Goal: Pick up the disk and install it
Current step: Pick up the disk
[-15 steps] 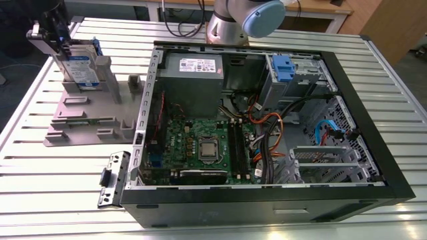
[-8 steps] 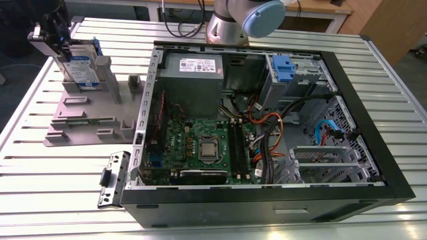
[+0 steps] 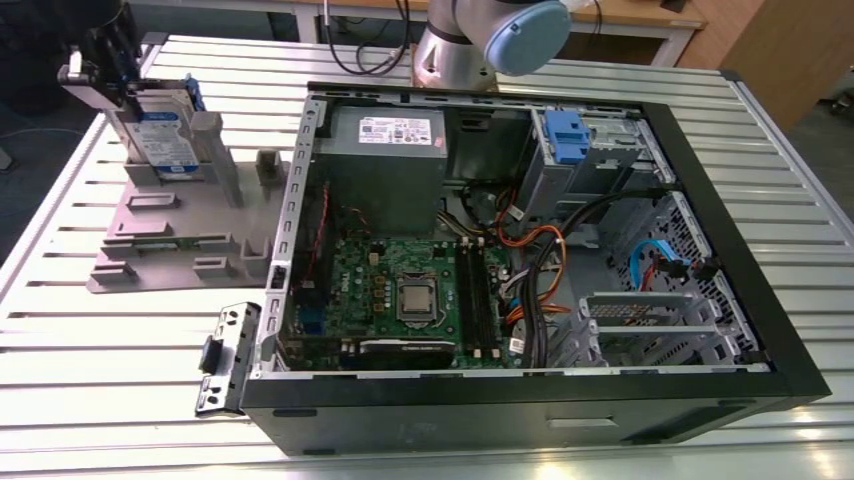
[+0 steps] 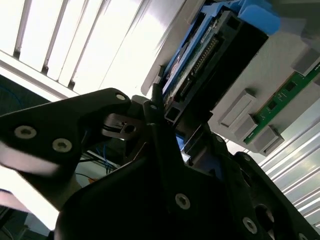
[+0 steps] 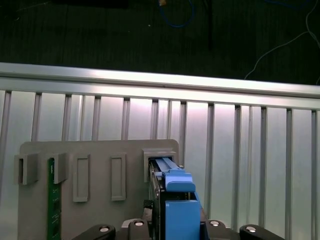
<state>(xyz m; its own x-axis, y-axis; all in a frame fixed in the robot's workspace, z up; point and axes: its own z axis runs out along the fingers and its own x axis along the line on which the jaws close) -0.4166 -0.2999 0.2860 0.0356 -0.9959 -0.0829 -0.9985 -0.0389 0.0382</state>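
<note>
Disk (image 3: 163,138), exterior view: upright in the grey stand (image 3: 160,240) on the table (image 3: 80,360), to the exterior view's left of the open computer case (image 3: 534,250). Tool (image 3: 110,62) sits right at the disk's top edge. Second wrist view: black tool body close against the disk (image 4: 220,42), with the blue bracket (image 4: 257,17) at its far end. First wrist view: disk (image 5: 177,200) edge-on in a stand slot, green circuit board (image 5: 51,200) in another slot, well apart. Can't tell whether the tool is clamped on the disk or apart.
</note>
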